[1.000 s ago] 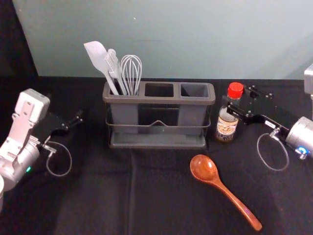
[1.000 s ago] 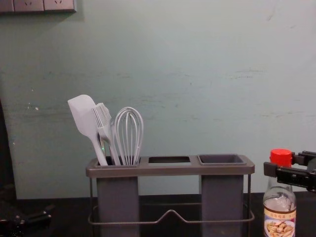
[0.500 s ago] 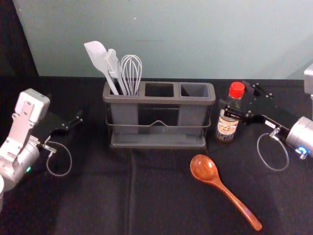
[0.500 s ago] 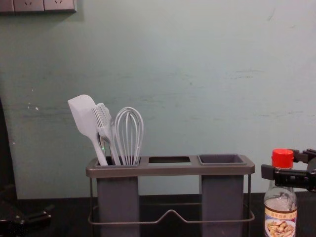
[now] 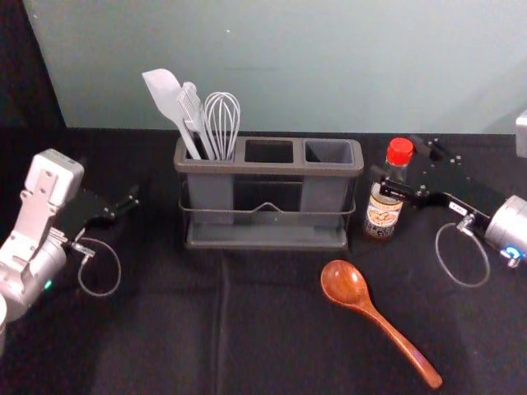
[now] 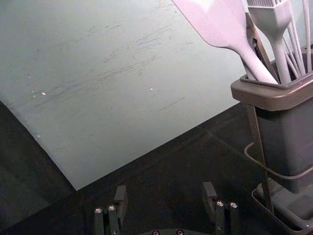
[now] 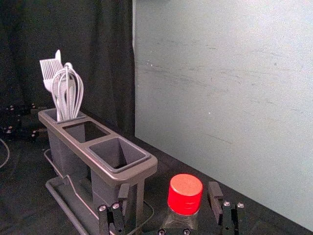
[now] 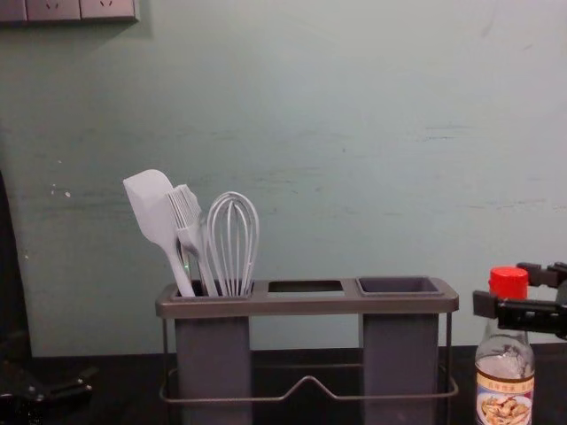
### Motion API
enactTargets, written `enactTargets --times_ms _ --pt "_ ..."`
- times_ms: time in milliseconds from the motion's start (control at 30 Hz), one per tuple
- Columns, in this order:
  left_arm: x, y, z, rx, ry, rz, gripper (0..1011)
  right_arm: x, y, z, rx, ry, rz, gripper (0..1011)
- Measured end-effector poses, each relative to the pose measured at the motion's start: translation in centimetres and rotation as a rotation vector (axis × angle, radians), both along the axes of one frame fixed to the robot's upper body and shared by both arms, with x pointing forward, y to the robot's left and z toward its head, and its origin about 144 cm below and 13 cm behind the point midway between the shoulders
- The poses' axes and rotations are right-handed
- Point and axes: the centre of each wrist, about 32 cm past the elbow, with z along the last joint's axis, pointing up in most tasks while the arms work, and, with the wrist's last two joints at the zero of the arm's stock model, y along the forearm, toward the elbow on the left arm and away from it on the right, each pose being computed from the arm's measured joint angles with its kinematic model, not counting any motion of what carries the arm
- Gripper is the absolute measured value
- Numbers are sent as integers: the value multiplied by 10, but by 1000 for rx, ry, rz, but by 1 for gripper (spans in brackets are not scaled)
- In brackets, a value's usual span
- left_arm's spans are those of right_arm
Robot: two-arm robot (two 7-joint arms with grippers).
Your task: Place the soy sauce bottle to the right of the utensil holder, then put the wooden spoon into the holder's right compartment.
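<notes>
- One utensil holder [image 5: 269,166]; spatula [image 5: 174,103], brush [image 5: 191,115] and whisk [image 5: 221,123] are held in its left compartment, the middle and right ones unfilled. A slight shift of the bottle top away from the holder is noted over the last second; placement is judged all but complete.
- Right gripper [image 7: 168,189], right of the holder: its fingers are spread wide, much more than a second ago, astride the bottle near the cap. A gap is seen on either side; nothing is held, and release is inferred.
- Left gripper [image 6: 165,189], parked left of the holder: fingers wide apart, nothing held.
- Wooden spoon [image 5: 383,324], untouched, lying in front of the holder's right part, bowl end nearer to it. To be fetched next, once the bottle has been cleared by a straight withdrawal; a sideways brush could tip it.
- Soy sauce bottle [image 5: 382,211]: upright, just right of the holder, not touching it.
- Red cap [image 7: 185,194]: between the spread fingers.
</notes>
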Motion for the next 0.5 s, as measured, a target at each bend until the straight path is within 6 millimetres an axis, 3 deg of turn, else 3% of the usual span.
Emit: enactTargets --times_ms 333,500 --pt "0 0 0 0 0 0 1005 -13 -9 11 6 -20 -18 1003" --pt "0 0 0 0 0 0 1005 -36 -13 26 -22 -13 -16 1003"
